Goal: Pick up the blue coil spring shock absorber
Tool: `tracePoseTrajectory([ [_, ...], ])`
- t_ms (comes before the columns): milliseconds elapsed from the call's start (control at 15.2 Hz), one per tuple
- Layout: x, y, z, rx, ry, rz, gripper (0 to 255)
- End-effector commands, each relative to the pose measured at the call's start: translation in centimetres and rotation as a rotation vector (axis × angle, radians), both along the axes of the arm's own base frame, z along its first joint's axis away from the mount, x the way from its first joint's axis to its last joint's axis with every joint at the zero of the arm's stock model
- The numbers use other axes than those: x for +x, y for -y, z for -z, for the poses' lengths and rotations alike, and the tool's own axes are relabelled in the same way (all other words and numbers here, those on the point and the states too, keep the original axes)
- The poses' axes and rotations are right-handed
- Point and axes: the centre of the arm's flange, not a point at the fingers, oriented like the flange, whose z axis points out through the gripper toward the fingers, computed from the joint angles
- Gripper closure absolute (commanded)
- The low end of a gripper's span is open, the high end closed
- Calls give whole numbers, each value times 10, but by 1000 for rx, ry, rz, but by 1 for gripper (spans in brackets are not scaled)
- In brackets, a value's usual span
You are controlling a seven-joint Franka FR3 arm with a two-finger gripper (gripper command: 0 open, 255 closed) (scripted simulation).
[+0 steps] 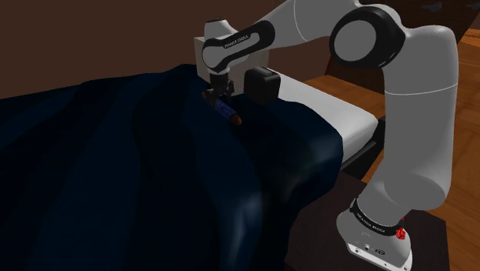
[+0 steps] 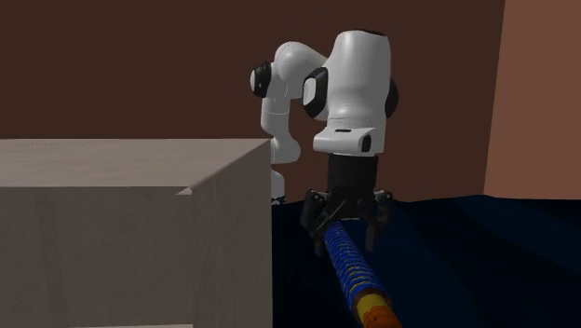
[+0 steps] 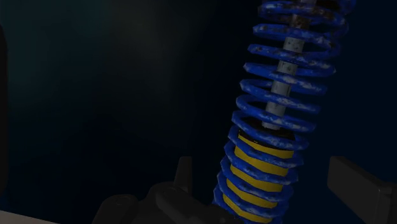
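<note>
Brown walls close in a dim room where a bed, draped in a dark blue blanket, carries the work; a strip of white mattress shows past the blanket's edge in the shoulder view, with wooden floor beyond it. The white arm rises from its dark stand beside the bed and bends over the blanket, bringing the black tool down close to the cloth. The blue coil spring shock absorber lies on the blanket directly under the tool, and in the second exterior view it stretches from the tool toward the camera. In that view the tool points down with its fingers spread wide, one on either side of the shock absorber's far end; the near end is orange. A pale, plain block of furniture stands in the foreground at that view's left. In the wrist view the shock absorber shows blue coils around a grey rod and a yellow sleeve, and it runs up between the parted fingers of the tool, nearer one finger than the other, with a gap on the wider side, so it is not clasped.
</note>
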Motion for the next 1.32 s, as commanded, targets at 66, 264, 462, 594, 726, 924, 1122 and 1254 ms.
tracePoseTrajectory([
  [66,-1,0,8,0,0,0,0],
  [264,-1,-1,7,0,0,0,255],
  [462,-1,-1,7,0,0,0,255],
  [594,-1,-1,7,0,0,0,255],
  [726,-1,0,8,0,0,0,255],
  [924,-1,0,-8,0,0,0,255],
  [1122,-1,0,-24,0,0,0,255],
  [1254,-1,0,-35,0,0,0,255],
])
